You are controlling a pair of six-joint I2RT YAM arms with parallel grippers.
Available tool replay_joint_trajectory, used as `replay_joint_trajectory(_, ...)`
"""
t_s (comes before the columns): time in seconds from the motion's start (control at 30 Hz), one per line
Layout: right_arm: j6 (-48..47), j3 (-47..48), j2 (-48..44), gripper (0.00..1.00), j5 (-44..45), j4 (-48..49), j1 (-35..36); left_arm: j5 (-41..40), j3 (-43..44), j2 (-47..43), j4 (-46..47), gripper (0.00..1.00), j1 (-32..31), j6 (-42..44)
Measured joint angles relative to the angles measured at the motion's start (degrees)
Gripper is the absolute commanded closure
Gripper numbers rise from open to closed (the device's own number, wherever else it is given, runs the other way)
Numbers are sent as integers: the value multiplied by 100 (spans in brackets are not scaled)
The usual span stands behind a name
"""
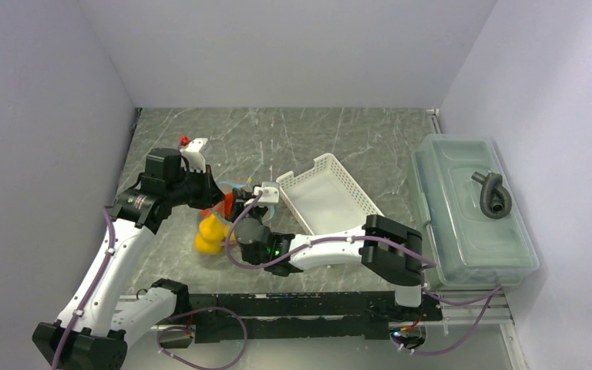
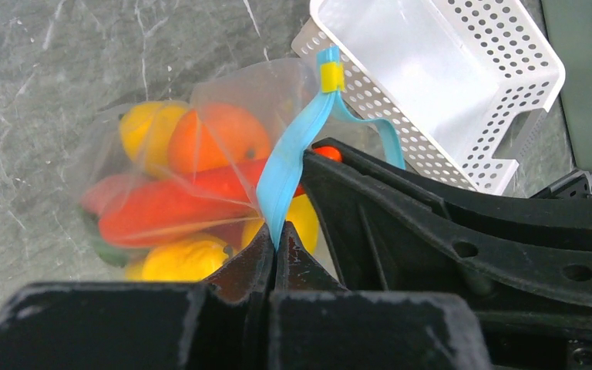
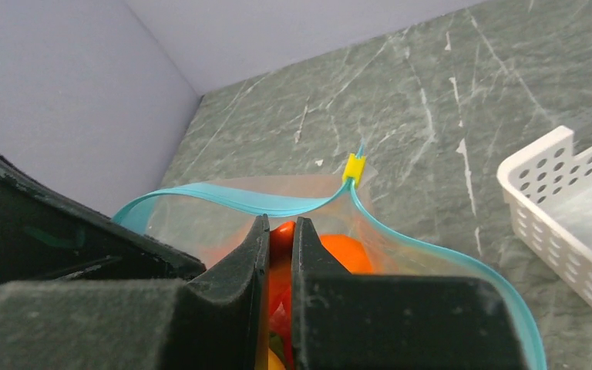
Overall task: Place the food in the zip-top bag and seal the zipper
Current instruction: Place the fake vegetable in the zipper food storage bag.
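Jaws of the left gripper (image 2: 276,235) are seen shut tight on the zipper (image 2: 293,154), and the blue strip is pinched right at their tips. Jaws of the right gripper (image 3: 281,223) are pressed almost together, with only a thin slit left, just under the same strip, and the end of the long carrot is pinched there, in the mouth of the zip-top bag (image 2: 277,77). Red and orange are seen through that slit. The bag is held at its mouth by the left gripper, just left of the white basket (image 2: 524,54), over the grey marbled table (image 2: 46,77). Whether its bottom is rested on the table cannot be told. The mouth is not yet closed: from the right wrist the two sides of the strip are seen spread apart, and they are joined only at the little yellow slider (image 2: 331,75) at the far end. The food (image 2: 177,193) is already packed inside the bag. An orange (image 2: 208,135) is seen near the top, a long carrot (image 2: 169,208) is laid across the middle, and a lemon (image 2: 185,258) is tucked below it. More yellow pieces and a bit of green are seen, but they are blurred. A big see-through bin (image 1: 470,231) with a lid is set far to the right, well apart from the bag, and a grey coiled thing (image 1: 493,194) is laid on its lid.
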Motion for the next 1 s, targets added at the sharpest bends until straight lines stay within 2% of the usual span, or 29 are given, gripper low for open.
replay_joint_trajectory(0.33,798,232,173,100,-769,-531,-28,33,-61,15,-57,100,42,4)
replay_joint_trajectory(1.0,1008,-422,-483,100,-1563,-892,74,57,-61,-61,-131,100,39,-13)
